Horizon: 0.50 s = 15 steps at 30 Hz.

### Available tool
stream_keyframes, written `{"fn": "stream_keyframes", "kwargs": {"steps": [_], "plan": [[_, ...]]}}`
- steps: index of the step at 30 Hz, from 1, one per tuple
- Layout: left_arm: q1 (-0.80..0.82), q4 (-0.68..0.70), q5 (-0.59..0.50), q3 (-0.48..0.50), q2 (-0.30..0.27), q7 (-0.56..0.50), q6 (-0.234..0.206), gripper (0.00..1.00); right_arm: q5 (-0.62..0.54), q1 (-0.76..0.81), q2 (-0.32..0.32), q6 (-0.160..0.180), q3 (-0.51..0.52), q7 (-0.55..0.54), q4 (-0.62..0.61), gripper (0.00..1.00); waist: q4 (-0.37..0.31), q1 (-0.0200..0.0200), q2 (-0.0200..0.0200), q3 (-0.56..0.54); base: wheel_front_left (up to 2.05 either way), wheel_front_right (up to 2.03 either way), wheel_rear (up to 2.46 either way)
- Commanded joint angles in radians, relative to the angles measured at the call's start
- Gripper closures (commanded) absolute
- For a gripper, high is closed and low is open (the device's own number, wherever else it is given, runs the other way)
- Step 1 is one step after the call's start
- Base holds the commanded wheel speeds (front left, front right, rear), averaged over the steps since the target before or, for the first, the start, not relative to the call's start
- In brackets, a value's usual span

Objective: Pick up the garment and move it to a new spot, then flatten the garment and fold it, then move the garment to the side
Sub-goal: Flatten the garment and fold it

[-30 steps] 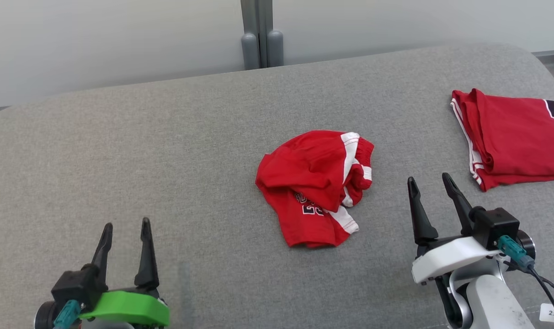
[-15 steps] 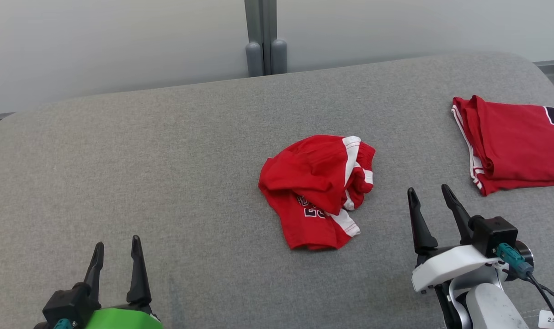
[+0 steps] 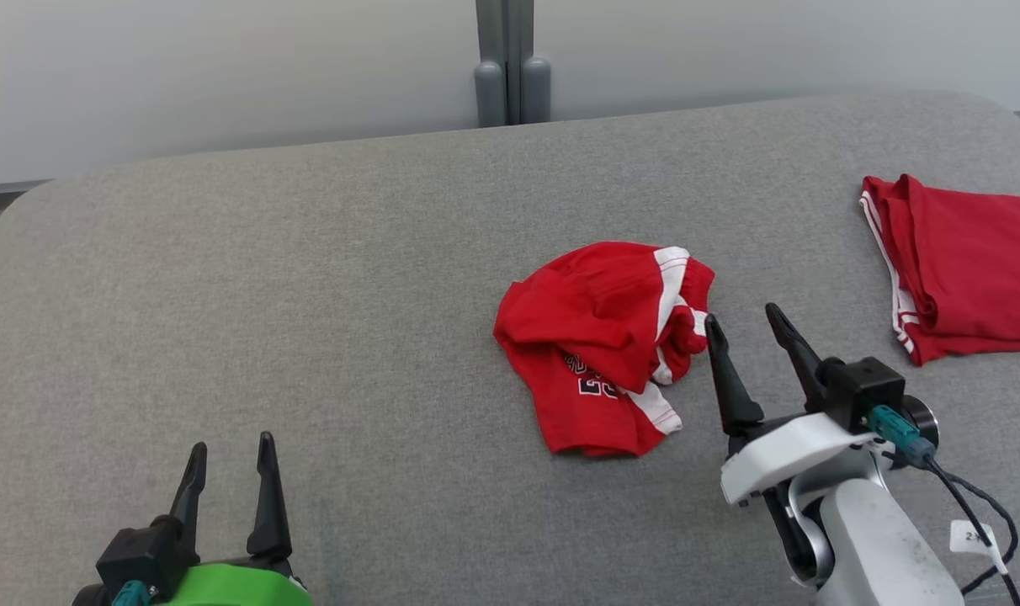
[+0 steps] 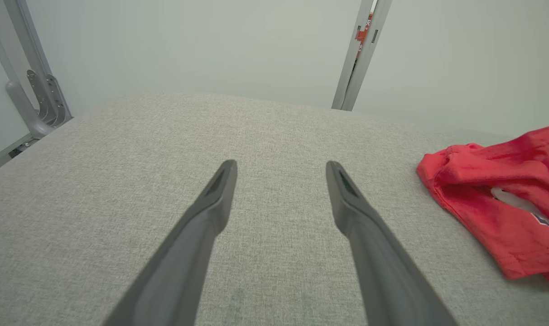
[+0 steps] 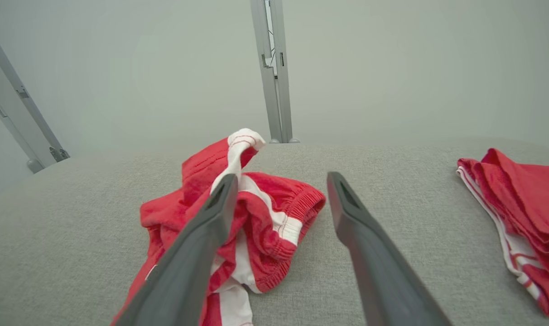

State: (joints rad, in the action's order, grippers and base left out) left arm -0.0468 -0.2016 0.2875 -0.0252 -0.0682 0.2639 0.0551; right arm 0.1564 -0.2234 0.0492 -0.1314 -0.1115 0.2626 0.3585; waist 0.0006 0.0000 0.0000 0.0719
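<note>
Our jaws gape, holding nothing. Our right gripper (image 3: 740, 313) sits just beside the garment (image 3: 594, 328), likely poised to grab it; our left gripper (image 3: 231, 441) hangs well apart.

Print on the crumpled garment (image 3: 602, 337) (half folded under) includes the number 23; that on the cable tag (image 3: 971, 536) is unreadable

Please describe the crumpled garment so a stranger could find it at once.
Look near the middle of the grey table. A red garment lies there, just left of the right gripper. Unlike the folded garment at the right edge, it is bunched up.
</note>
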Motion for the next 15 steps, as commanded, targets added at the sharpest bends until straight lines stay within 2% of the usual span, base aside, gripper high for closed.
{"fn": "stream_keyframes", "kwargs": {"steps": [1,5,10,11,12,14,15], "plan": [[0.022,-0.002,-0.012,0.0,0.005,0.0,0.007,0.0,0.004,-0.032,0.002,0.002,-0.015,0.002,0.023,0.0,0.02,0.0,0.0,0.01,0.0,0.0,0.0],[0.03,-0.001,-0.02,-0.002,0.008,0.0,0.009,0.0,0.004,-0.112,0.003,0.002,-0.048,-0.006,0.11,0.0,0.05,0.0,0.0,0.02,0.0,0.0,0.0],[0.03,-0.001,-0.023,-0.006,0.012,0.0,0.013,0.0,-0.026,-0.196,0.003,0.002,-0.039,-0.013,0.229,0.0,0.091,0.0,0.0,0.032,0.0,0.0,0.0],[0.031,-0.002,-0.022,-0.006,0.013,0.0,0.013,0.0,-0.035,-0.209,0.002,0.002,-0.036,-0.013,0.246,0.4,0.098,0.0,0.0,0.033,0.0,0.0,0.0],[0.031,-0.002,-0.021,-0.007,0.014,0.0,0.013,0.0,-0.041,-0.221,0.003,0.002,-0.029,-0.012,0.265,0.65,0.108,0.0,0.0,0.035,0.0,0.0,0.0],[0.03,-0.003,-0.019,-0.007,0.015,0.0,0.011,0.0,-0.043,-0.24,0.002,0.002,-0.037,-0.01,0.285,1.0,0.123,0.0,0.0,0.035,0.0,0.0,0.0],[0.029,-0.003,-0.018,-0.006,0.015,0.0,0.011,0.0,-0.044,-0.247,0.002,0.002,-0.045,-0.008,0.289,1.0,0.129,0.0,0.0,0.035,0.0,0.0,0.0]]}}
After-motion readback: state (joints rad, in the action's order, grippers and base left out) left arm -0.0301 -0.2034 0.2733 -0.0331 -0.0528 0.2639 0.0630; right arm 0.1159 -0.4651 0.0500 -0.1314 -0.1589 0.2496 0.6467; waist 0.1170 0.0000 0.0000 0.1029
